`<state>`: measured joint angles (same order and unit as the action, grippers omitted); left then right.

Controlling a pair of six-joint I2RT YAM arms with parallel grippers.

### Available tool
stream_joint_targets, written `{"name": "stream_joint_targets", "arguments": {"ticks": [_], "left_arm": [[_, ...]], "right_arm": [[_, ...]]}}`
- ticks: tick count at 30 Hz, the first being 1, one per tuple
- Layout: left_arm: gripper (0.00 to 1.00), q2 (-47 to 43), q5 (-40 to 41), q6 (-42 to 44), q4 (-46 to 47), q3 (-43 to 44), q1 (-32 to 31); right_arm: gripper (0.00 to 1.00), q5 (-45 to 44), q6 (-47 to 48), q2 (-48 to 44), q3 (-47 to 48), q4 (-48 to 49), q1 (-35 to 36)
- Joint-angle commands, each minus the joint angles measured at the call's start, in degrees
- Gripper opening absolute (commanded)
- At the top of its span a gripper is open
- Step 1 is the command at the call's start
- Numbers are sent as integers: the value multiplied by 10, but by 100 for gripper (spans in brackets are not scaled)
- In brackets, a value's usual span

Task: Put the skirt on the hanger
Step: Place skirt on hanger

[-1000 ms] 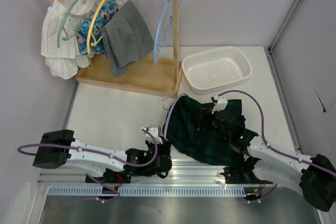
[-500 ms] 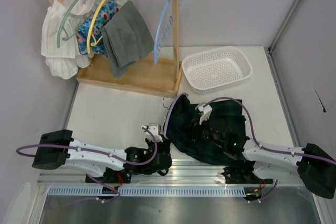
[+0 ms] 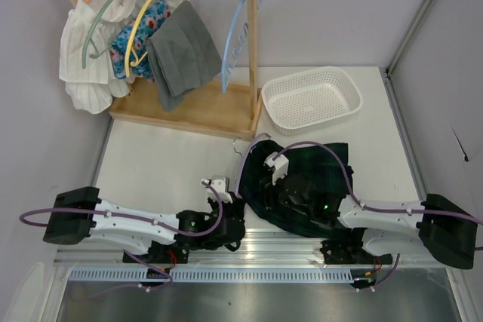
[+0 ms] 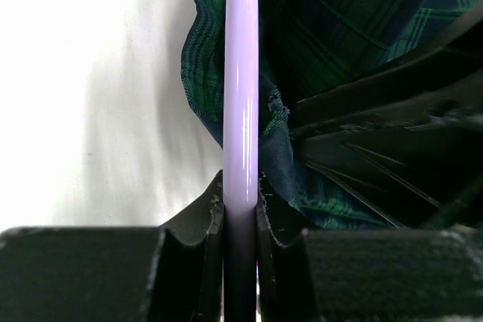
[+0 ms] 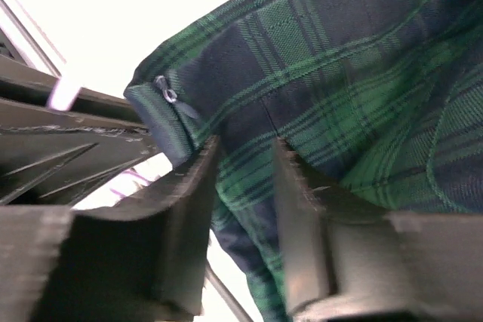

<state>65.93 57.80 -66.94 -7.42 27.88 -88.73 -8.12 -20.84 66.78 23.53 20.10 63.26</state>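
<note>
The skirt point(image 5: 339, 73) is matt woven cloth, the hanger point(image 4: 241, 73) glossy plastic.

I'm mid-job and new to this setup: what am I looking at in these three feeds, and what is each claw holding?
Two robot arms are bolted at the near edge of a white table. The wide picture looks down from above; the other two come from cameras on each wrist. The left gripper is clamped on a lavender plastic hanger. The right gripper is partly open and empty at the dark green plaid skirt, which lies on the table. Behind stand a white plastic basket and a wooden rack of hung clothes.
</note>
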Motion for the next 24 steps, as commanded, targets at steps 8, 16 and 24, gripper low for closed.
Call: {"name": "stream_joint_targets", "arguments": {"ticks": [8,16,24], "left_arm": [[0,-10,19,2,21,13,6],[0,-2,13,7,22,22,6],[0,-1,15,7,20,23,6]], "right_arm": [[62,-197,-74,-200,71,-285,1],[73,-156,-118,-209,-9,-264,-85],[77,-117,-57,-128,-14,-128,-105]]}}
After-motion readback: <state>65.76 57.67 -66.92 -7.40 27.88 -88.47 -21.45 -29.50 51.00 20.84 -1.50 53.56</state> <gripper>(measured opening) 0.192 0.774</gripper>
